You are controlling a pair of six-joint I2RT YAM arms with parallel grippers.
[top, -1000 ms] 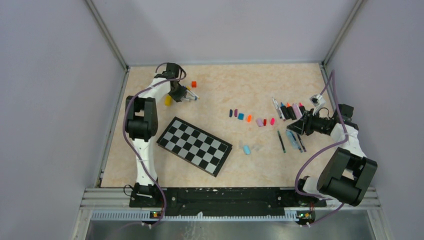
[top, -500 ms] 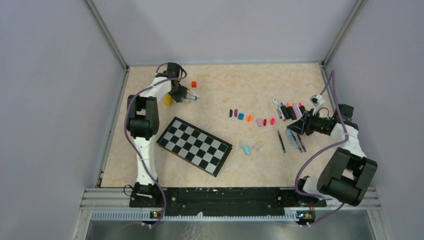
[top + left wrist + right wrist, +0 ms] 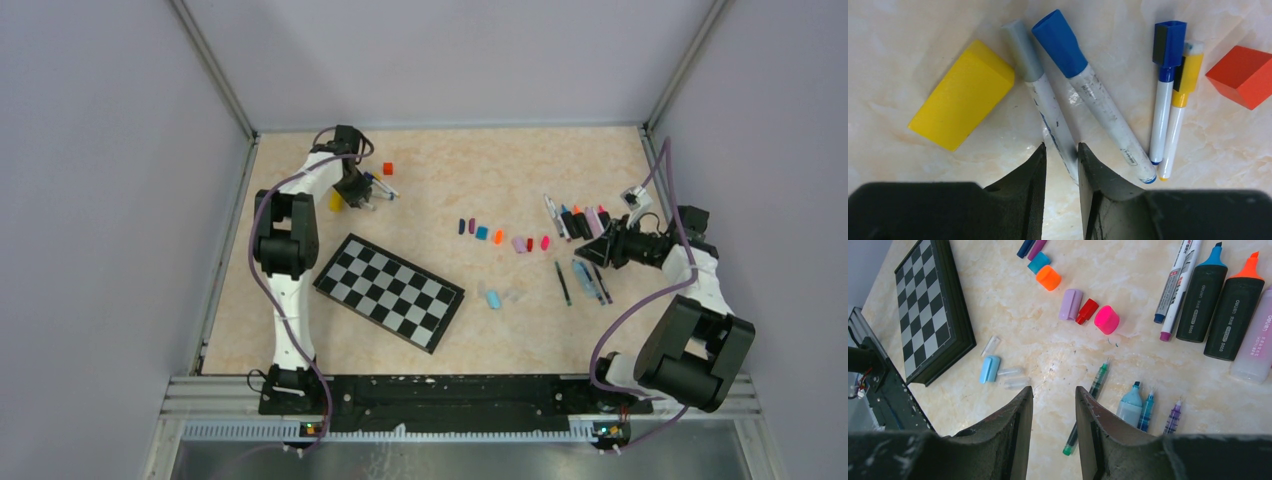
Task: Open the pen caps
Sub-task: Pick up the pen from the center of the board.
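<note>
Left fingers (image 3: 1034,192) still open by grey-capped marker's barrel; right fingers (image 3: 1015,432) apart, holding nothing.
Grey cap (image 3: 1021,50) on, beside yellow block (image 3: 963,95); loose pen caps (image 3: 1075,305) lie in a row on surface (image 3: 450,170).

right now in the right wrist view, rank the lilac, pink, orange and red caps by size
1. lilac cap, the longest
2. pink cap and orange cap, which look about alike, so not ranked
3. red cap, slimmest and smallest

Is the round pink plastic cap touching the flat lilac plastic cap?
Apart. Right wrist view shows a small red plastic cap lying between pink cap and lilac cap.
</note>
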